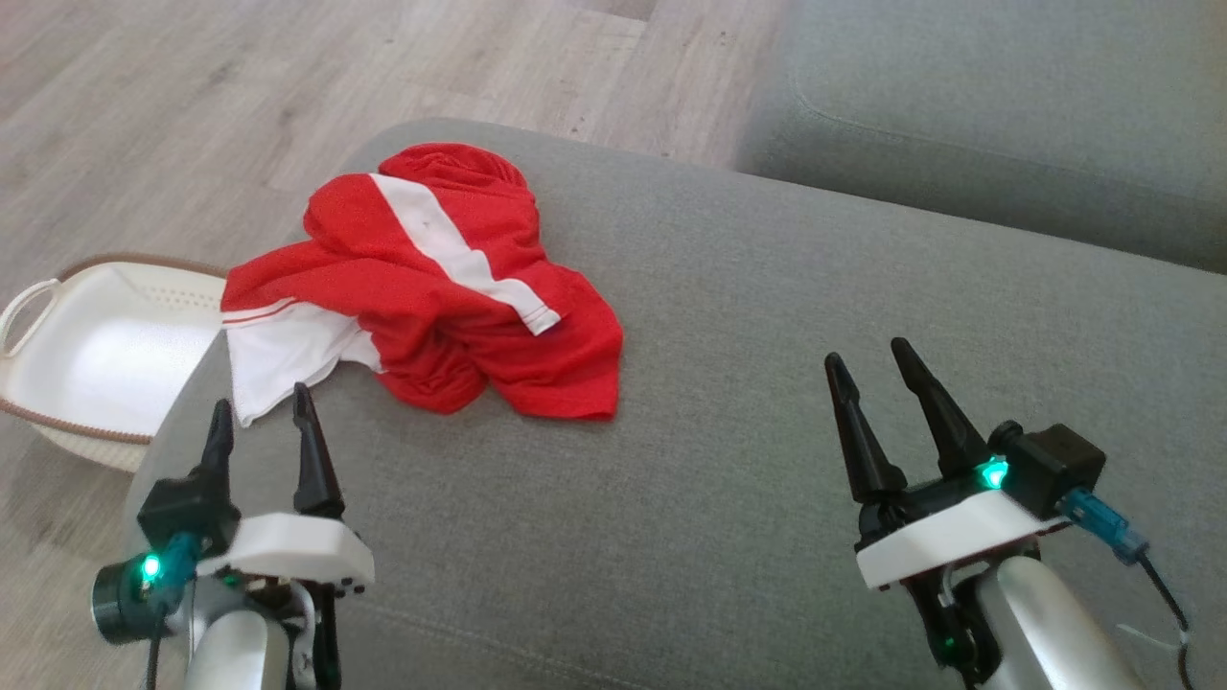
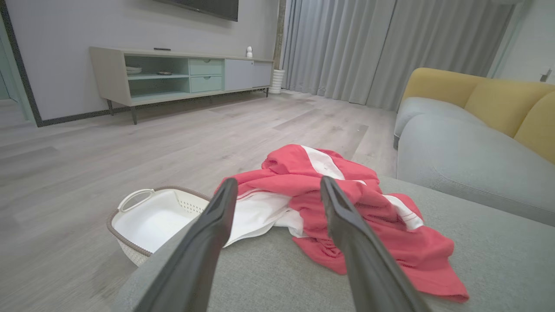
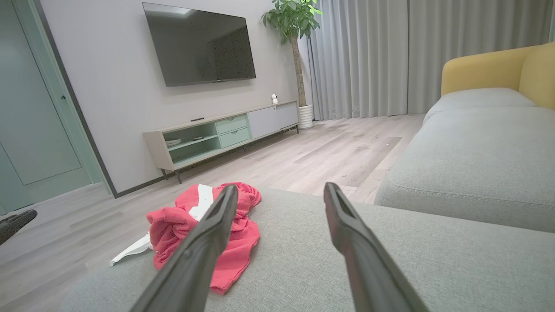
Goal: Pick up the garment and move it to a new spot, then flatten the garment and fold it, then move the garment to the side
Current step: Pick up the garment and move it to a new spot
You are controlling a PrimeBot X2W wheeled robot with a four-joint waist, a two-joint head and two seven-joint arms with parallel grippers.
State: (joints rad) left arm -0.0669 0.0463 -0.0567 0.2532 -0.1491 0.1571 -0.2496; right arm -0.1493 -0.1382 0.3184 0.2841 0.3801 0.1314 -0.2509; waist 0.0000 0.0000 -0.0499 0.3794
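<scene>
Red and white, the garment [image 1: 431, 287] is lying crumpled on the grey cushion [image 1: 767, 402] near the basket [image 1: 105, 355]; my left fingers [image 1: 309, 450] and right fingers [image 1: 935, 402] are hovering spread, empty. From the left wrist, the garment [image 2: 347, 195] is sitting just beyond my left fingers [image 2: 217, 216]. From the right wrist, it is lying further off, leftward.

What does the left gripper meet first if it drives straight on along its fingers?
Most likely the white panel of the red-and-white garment, just ahead of the open left gripper on the grey cushion. Its height is unclear, so the fingertips might graze the cushion first.
</scene>
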